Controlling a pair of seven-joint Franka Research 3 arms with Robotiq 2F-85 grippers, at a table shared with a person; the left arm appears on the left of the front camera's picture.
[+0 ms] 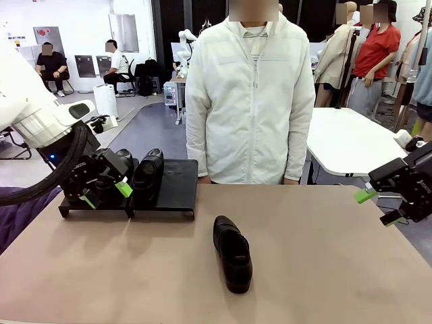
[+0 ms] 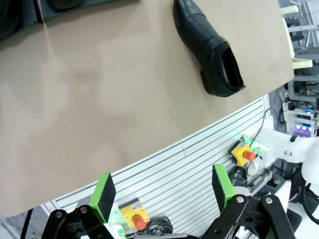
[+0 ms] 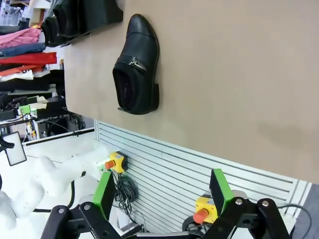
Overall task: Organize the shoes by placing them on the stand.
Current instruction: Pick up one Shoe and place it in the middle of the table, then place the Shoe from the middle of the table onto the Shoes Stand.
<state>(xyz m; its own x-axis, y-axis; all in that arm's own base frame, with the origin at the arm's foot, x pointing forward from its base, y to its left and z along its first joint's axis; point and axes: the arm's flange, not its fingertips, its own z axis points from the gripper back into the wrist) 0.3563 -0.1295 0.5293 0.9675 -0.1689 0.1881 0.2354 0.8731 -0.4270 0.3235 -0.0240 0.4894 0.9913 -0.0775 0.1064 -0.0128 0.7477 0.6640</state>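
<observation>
Two black glossy shoes (image 1: pixel 148 175) stand side by side on the left half of the low black stand (image 1: pixel 177 177) at the table's far left. A third shoe (image 1: pixel 233 253) lies alone mid-table, toe pointing to the far side; it also shows as the shoe (image 2: pixel 209 50) and the shoe (image 3: pixel 137 64) in the wrist views. My left gripper (image 1: pixel 106 194) hovers open just in front of the stand's left end, partly hiding the leftmost shoe. My right gripper (image 1: pixel 378 206) hangs open above the table's right edge. Both pairs of green pads (image 2: pixel 105 191) (image 3: pixel 222 189) hold nothing.
A person in a white jacket (image 1: pixel 250 101) stands at the far edge, just right of the stand, arms down. The tan table (image 1: pixel 324 270) is bare to the right of the lone shoe. Purple cloth (image 1: pixel 20 216) lies off the left edge. A white table (image 1: pixel 351 142) stands behind.
</observation>
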